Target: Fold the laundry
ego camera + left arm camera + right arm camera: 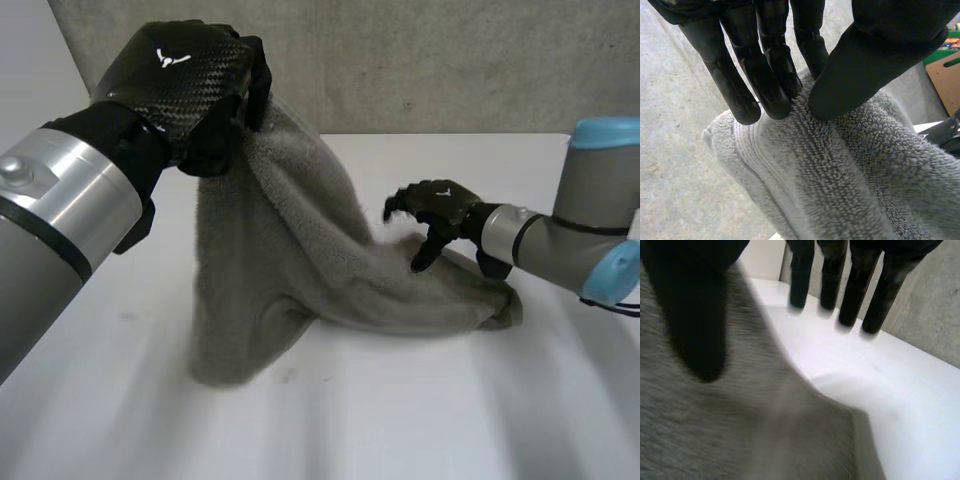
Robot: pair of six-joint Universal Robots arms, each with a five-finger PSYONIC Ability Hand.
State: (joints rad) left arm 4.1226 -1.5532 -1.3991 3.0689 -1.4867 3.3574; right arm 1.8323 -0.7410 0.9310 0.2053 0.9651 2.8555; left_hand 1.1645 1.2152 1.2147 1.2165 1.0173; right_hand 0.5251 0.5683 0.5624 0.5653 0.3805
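The towel (290, 260) is pinched between fingers and thumb of the left hand (185, 85), upper left in the head view, and draped to the surface (400, 420) at centre right, where the right hand (440, 205) is spread over it, empty. No fold is seen yet.

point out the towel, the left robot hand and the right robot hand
towel (300, 250): head view, its hanging middle
left robot hand (185, 80): head view, back of the hand
right robot hand (440, 205): head view, back of the hand

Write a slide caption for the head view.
Left hand pinches a grey towel up by one end; right hand open over the rest.
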